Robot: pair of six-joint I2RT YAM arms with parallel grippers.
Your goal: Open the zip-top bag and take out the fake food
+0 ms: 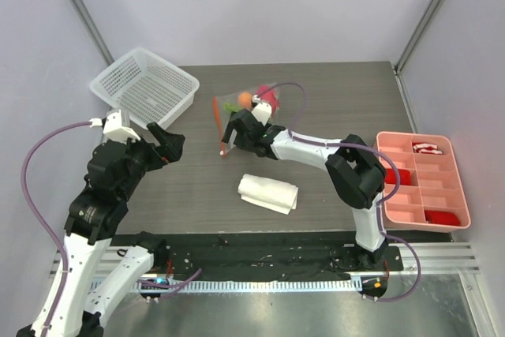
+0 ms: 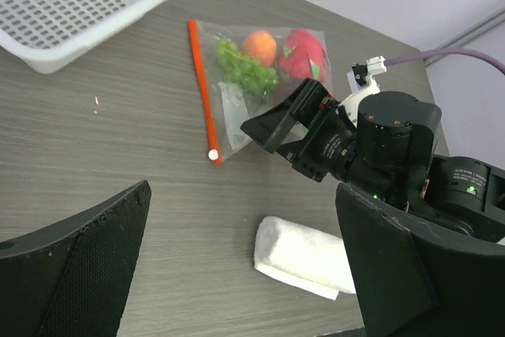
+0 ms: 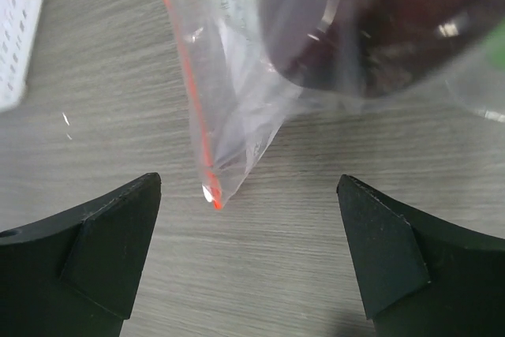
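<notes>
We logged zip-top bag [image 2: 233,112], orange zipper edge leftward, corner just ahead of right gripper [image 3: 251,254], fingers wide apart; left gripper [image 2: 241,270] likewise spread, well apart over table [image 2: 118,140]

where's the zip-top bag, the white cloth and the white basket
zip-top bag [image 2: 202,88], left wrist view, middle of its orange-red zipper strip
white cloth [image 1: 268,192], top external view, centre of the folded top
white basket [image 1: 142,88], top external view, bare mesh floor

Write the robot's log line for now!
right gripper: open, over corner of clear plastic zip-top bag with orange-red zipper strip | left gripper: open, away | plastic fake food: inside bag
</notes>
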